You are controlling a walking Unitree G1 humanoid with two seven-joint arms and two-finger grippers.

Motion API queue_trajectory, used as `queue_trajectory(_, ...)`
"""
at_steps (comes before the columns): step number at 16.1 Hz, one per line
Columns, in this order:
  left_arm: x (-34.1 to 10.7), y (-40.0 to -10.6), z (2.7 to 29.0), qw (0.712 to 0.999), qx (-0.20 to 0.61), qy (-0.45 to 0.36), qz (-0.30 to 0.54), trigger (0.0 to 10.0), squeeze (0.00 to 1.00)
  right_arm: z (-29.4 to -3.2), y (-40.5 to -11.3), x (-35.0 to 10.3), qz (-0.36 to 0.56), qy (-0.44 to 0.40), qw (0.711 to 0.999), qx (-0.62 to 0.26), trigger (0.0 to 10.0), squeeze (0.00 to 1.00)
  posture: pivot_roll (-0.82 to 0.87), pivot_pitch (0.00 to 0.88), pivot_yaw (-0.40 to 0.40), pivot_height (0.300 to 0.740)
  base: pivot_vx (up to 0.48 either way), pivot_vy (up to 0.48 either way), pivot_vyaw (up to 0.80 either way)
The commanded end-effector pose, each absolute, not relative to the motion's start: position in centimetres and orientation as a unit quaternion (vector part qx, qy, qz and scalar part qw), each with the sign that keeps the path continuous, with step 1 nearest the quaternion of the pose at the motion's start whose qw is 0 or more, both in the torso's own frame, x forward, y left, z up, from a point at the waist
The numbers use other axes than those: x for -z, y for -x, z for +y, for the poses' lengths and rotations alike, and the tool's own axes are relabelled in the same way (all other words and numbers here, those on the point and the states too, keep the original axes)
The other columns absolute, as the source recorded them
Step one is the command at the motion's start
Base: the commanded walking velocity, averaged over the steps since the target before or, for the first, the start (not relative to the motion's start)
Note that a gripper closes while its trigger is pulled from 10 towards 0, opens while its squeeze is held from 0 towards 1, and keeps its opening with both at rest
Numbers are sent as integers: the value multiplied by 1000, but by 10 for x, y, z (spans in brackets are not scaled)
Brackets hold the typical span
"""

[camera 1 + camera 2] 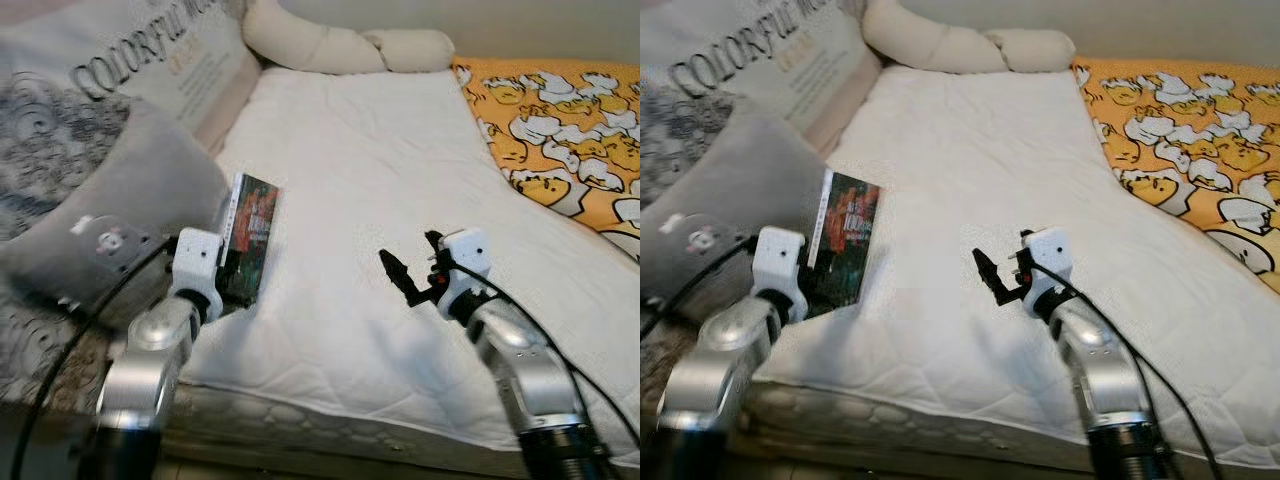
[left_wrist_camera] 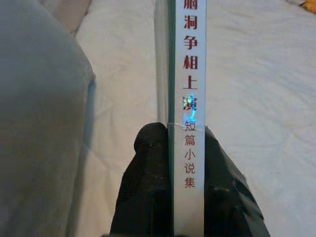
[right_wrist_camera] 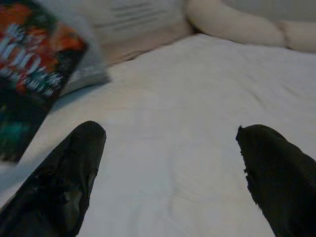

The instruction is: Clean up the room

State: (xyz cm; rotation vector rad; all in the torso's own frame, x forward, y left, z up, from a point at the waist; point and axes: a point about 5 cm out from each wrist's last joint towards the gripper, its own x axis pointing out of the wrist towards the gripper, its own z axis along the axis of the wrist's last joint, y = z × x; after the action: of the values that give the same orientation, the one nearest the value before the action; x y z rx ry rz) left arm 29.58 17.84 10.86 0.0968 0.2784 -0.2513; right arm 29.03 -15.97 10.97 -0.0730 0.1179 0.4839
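Your left gripper [image 2: 180, 163] is clamped on the book [image 1: 250, 235] at lower left, upright above the white mattress [image 1: 380, 200]; its grip looks shallow, so lift slowly. The right gripper [image 3: 168, 173] hovers spread, holding nothing.

glossy book [image 1: 249, 238], quilted cloth mattress cover [image 1: 380, 200]

Both head eyes look down across the bed [image 1: 380, 200]; wrist cameras sit close, sharing its white cover.
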Motion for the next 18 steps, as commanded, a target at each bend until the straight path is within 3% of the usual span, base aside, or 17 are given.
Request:
queue_trajectory(1, -118, -306, 179, 980, 144, -40, 128, 10000, 0, -159, -291, -120, 50, 49, 959, -274, 10000, 0, 13, 0, 42, 740, 0, 0, 0)
queue_trajectory(4, -124, -333, 166, 972, 198, 26, 127, 10000, 0, -165, -283, -127, 65, 77, 933, -347, 10000, 0, -9, 4, 41, 740, 0, 0, 0)
queue_trajectory(7, -132, -360, 139, 942, 274, 129, 146, 10000, 0, -167, -267, -127, 99, 102, 898, -417, 10000, 0, -53, 35, 47, 740, 0, 0, 0)
queue_trajectory(9, -123, -369, 134, 940, 252, 143, 179, 10000, 0, -166, -260, -128, 110, 106, 888, -434, 10000, 0, -81, 66, 57, 740, 0, 0, 0)
queue_trajectory(16, -84, -360, 112, 904, 255, 217, 266, 10000, 0, -181, -224, -131, 168, 119, 870, -448, 10000, 0, -187, 182, 83, 740, 0, 0, 0)
queue_trajectory(18, -79, -359, 117, 912, 237, 193, 272, 10000, 0, -181, -217, -133, 173, 120, 869, -448, 10000, 0, -200, 212, 109, 740, 0, 0, 0)
